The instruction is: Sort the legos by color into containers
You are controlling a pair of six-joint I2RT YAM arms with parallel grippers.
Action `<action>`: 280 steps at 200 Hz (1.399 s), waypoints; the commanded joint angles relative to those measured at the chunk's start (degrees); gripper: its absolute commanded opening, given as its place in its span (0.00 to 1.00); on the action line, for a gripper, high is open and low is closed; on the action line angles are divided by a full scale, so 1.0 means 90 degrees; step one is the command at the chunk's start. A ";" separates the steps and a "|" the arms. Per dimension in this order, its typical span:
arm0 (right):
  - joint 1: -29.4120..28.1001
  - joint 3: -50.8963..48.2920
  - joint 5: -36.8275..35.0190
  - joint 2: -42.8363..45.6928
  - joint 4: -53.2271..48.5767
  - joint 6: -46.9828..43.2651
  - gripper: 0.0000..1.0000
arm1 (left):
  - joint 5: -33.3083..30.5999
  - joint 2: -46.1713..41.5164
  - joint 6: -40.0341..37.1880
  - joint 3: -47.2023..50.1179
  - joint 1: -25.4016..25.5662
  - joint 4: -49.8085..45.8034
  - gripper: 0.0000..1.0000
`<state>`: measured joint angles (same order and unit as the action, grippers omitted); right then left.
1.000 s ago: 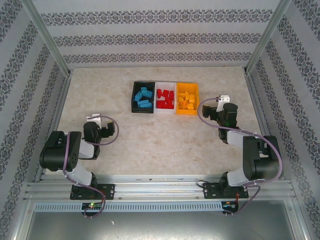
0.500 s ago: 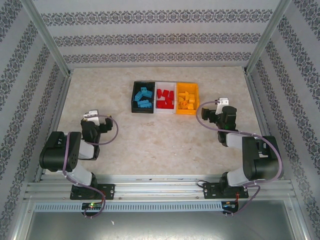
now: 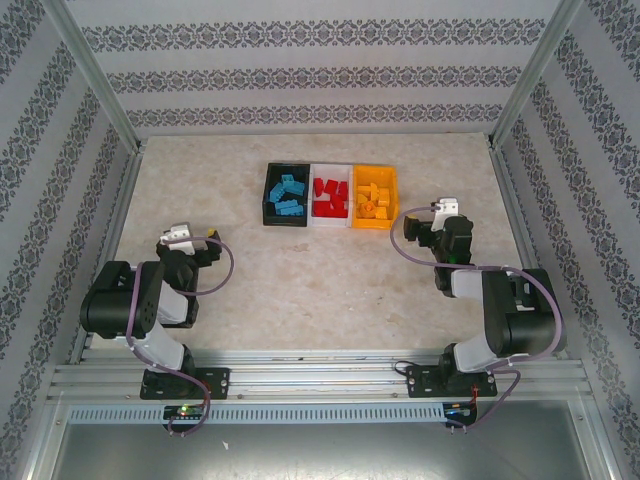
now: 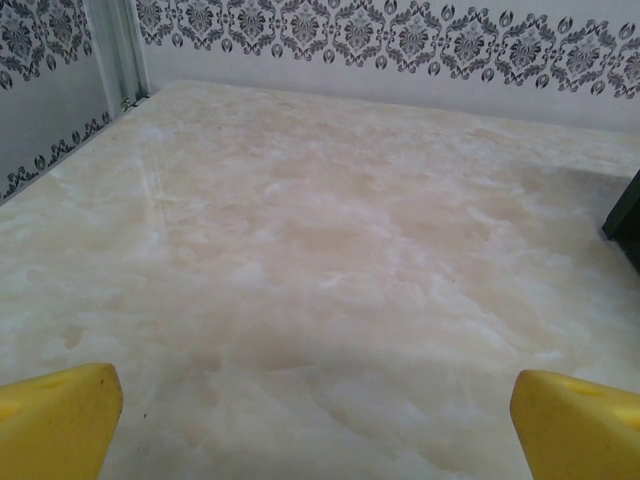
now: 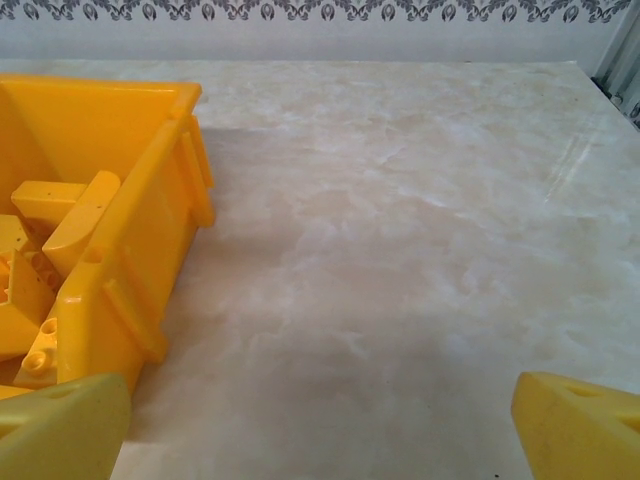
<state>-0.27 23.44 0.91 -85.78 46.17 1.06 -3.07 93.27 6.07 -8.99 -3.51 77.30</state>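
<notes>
3 containers (image 3: 331, 225) sit side by side (touching) toward the back of the table (image 3: 300, 290), legos (image 3: 330, 198) inside each.

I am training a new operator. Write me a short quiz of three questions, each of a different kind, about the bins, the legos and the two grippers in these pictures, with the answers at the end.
1. True or false: the left gripper and the right gripper are both open.
2. Which colour of brick lies in the black bin? A) red B) light blue C) orange-yellow
3. Fill in: the bin in the middle of the row is ____.
Key: 1 true; 2 B, the light blue legos; 3 white, the white bin.
</notes>
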 commanded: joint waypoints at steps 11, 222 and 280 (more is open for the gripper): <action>-0.0058 -0.0067 -0.0150 -0.0070 0.0341 0.0004 0.98 | 0.0012 0.0085 0.0092 -0.0020 -0.0092 0.0468 1.00; -0.0039 -0.0105 -0.0137 -0.0055 0.0394 0.0027 0.98 | 0.0380 -0.0276 -0.0468 -0.1354 0.0216 -0.2416 1.00; -0.0040 -0.0095 -0.0138 -0.0054 0.0397 0.0018 0.98 | 0.0380 -0.0275 -0.0469 -0.1354 0.0223 -0.2408 1.00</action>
<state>-0.25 23.11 0.43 -86.06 47.46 1.08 -0.03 92.07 2.96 -21.26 -1.93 56.03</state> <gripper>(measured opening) 0.979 0.998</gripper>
